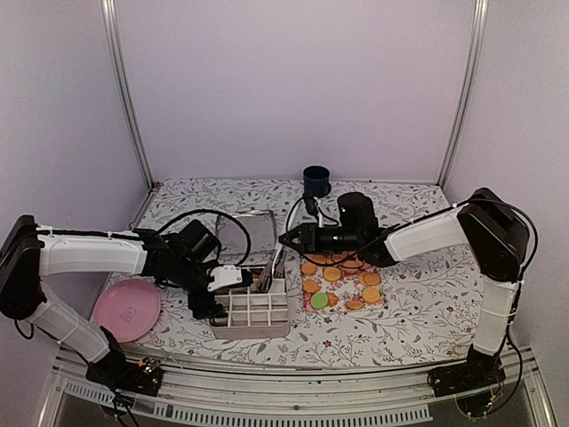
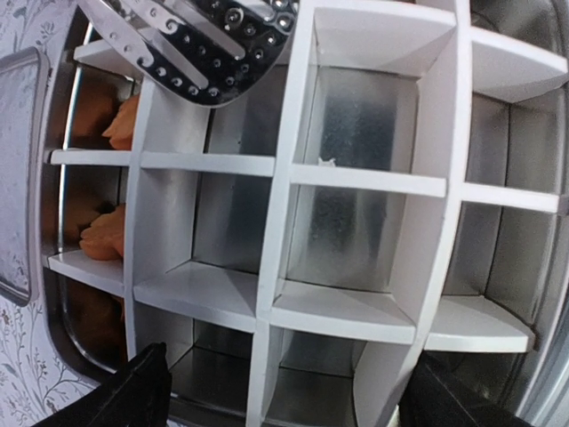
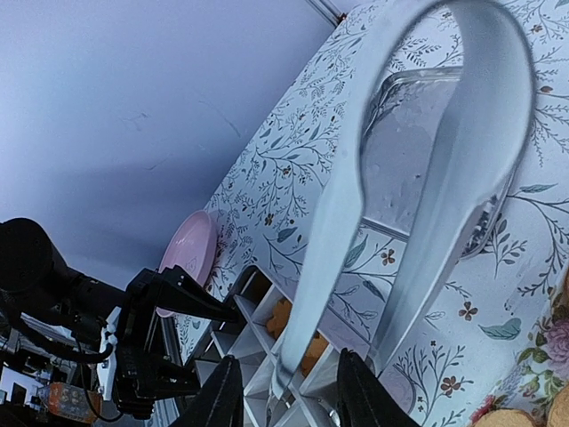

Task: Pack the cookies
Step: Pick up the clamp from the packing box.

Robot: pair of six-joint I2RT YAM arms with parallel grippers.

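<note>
Several orange-tan cookies [image 1: 332, 275], one green [image 1: 319, 301] and a few pink, lie on a floral napkin [image 1: 378, 294]. A metal tin [image 1: 271, 332] with a white divider grid [image 2: 276, 169] stands left of them. Two of its compartments hold orange cookies [image 2: 104, 235], also seen in the right wrist view [image 3: 279, 318]. My right gripper [image 1: 298, 238] [image 3: 289, 396] holds silver tongs [image 3: 462, 133], whose tips [image 2: 191, 49] reach over the tin's far compartments; I see no cookie between them. My left gripper [image 1: 218, 294] [image 2: 289, 405] is part shut, holding the tin's left end.
A big pink plate [image 1: 127, 309] sits at the near left. A clear lid [image 1: 252, 233] lies behind the tin. A dark blue cup [image 1: 316, 181] stands at the back. Metal frame posts stand at the back corners.
</note>
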